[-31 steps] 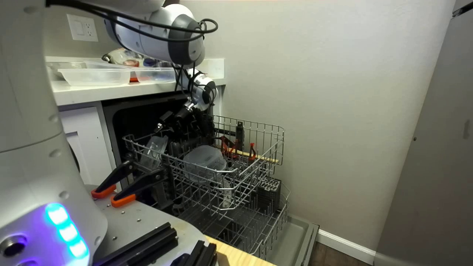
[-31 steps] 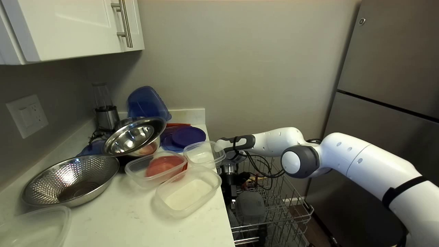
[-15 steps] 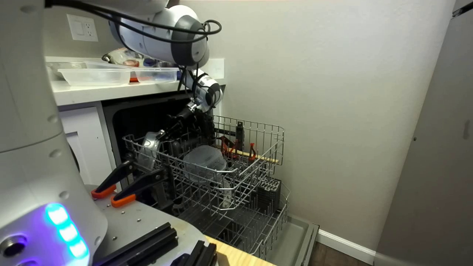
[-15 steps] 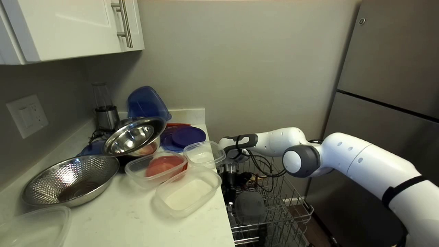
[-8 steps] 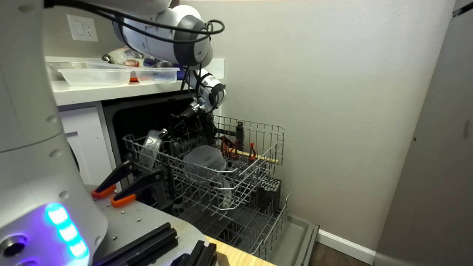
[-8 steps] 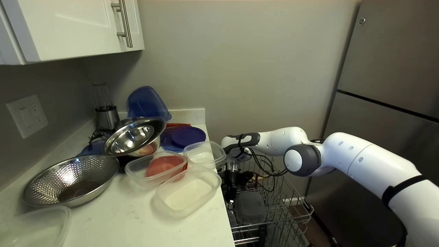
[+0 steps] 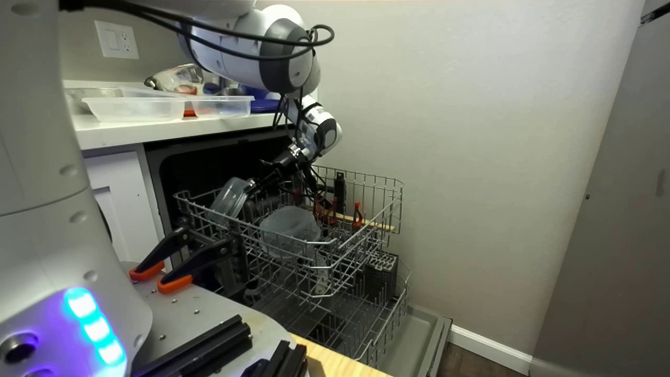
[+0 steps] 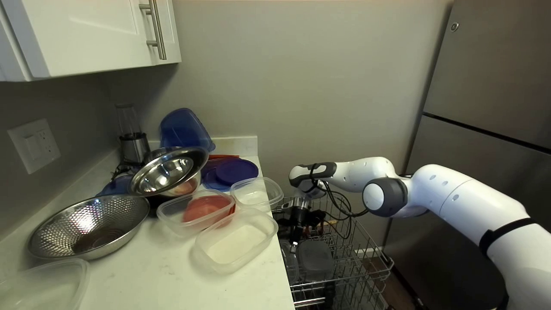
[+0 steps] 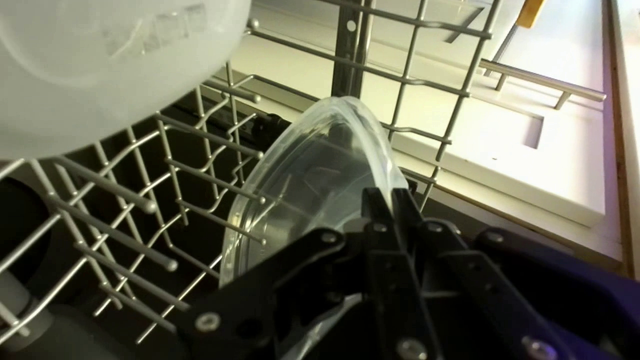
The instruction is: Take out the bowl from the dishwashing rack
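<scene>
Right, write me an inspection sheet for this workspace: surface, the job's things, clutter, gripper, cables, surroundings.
Surface: white countertop, kitchenware spread across it.
Job's things: translucent bowl, tilted, apparently not yet clear of the dishwashing rack.
Clutter: metal colander, steel bowls, clear plastic containers and blue lids on the countertop; larger translucent container in the rack; orange-tipped clamps near the robot's base.
Gripper: closed on the translucent bowl's rim.
Cables: black, following the arm, with slack loops near the rack; contact cannot be told.
Surroundings: grey wall, refrigerator, white wall cabinet, switch-and-outlet plate, open dishwasher door.
</scene>
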